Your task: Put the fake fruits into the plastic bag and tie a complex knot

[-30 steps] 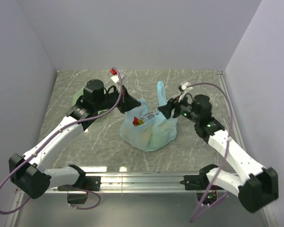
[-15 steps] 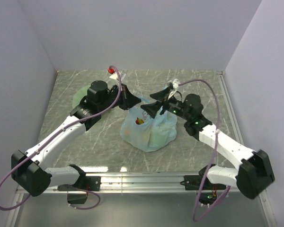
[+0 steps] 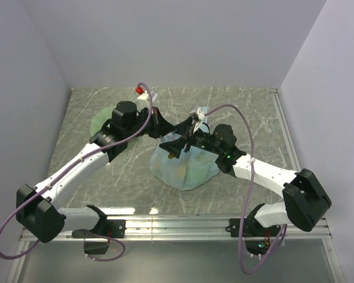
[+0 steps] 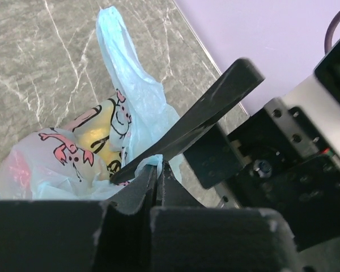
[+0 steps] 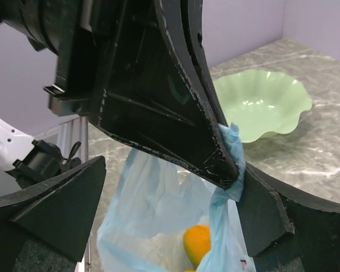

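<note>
The light-blue plastic bag (image 3: 189, 168) stands on the table with fruits inside. A yellow fruit (image 4: 99, 136) shows through its printed side and an orange-yellow fruit (image 5: 199, 243) shows in its mouth. My left gripper (image 3: 168, 127) is shut on one handle of the bag (image 4: 154, 160), which it holds up; the pinched handle also shows in the right wrist view (image 5: 231, 148). My right gripper (image 3: 177, 137) is open, its jaws spread either side of the left gripper's fingertips (image 5: 215, 158), holding nothing. The other handle (image 4: 122, 68) stands up free.
The pale green wavy-edged dish (image 3: 97, 122) sits empty on the table behind the left arm; it also shows in the right wrist view (image 5: 260, 107). Grey walls close in the back and both sides.
My right gripper has swung left across the bag and now sits open around the left gripper's tips. The left gripper has stayed shut on its handle, moving only slightly.
</note>
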Controlling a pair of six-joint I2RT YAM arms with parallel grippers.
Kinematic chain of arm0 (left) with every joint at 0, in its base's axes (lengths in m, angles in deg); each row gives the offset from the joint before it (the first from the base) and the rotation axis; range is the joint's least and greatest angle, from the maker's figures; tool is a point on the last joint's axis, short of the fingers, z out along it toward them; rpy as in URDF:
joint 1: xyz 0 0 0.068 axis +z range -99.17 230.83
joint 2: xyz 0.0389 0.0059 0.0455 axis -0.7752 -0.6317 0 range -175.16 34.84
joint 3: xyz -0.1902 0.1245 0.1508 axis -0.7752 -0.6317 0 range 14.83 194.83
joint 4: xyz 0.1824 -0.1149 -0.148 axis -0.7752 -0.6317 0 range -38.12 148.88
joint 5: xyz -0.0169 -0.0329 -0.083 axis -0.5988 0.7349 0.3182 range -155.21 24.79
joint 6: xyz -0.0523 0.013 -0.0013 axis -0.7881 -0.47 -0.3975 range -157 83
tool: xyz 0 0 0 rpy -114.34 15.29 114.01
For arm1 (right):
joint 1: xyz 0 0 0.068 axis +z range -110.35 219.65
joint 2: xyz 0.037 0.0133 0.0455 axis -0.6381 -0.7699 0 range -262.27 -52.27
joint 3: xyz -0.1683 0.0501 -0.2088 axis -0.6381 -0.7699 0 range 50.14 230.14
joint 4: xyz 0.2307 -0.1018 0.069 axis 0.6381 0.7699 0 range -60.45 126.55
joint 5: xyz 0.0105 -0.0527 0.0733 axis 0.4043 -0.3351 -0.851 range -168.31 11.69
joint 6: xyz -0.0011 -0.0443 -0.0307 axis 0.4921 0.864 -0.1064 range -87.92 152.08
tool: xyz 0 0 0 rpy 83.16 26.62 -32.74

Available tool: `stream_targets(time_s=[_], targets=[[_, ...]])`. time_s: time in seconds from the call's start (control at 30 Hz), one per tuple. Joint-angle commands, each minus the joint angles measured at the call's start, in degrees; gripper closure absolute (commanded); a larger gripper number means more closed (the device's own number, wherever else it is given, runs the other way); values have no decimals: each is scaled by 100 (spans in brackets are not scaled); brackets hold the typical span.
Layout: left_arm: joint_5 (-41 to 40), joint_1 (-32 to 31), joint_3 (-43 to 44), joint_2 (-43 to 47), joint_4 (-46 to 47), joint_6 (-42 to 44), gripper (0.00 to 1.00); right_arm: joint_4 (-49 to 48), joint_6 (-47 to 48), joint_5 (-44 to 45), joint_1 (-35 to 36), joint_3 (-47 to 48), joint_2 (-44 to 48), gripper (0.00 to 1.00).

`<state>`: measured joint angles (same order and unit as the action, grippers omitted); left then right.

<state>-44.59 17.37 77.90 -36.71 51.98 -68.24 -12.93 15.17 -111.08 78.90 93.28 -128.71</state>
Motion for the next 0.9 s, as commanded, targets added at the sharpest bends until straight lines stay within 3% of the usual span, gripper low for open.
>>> stream_targets(time_s=[0.0,0.2,0.4,0.57,0.7,0.8,0.83,0.87], targets=[[-85,-3,83,1,311,-145,100,-384,-137,95,329,-60,-142,4],[-365,5,-127,316,846,-443,100,-313,-506,913,452,-15,-573,17],[-980,23,-128,387,716,-427,100,-322,-1059,1483,610,-472,-854,35],[-1429,267,-470,440,777,-619,100,-428,-1166,1327,751,-885,-1056,55],[-1272,593,-489,387,874,-690,99,-428,-1000,1256,751,-1097,-1127,61],[-859,603,-480,413,1119,-655,96,-393,-745,1116,743,-974,-1171,79],[-701,612,-488,414,1164,-629,94,-349,-709,1098,743,-921,-1197,99],[-630,603,-480,414,1190,-594,89,-331,-691,1037,743,-799,-1250,100]])
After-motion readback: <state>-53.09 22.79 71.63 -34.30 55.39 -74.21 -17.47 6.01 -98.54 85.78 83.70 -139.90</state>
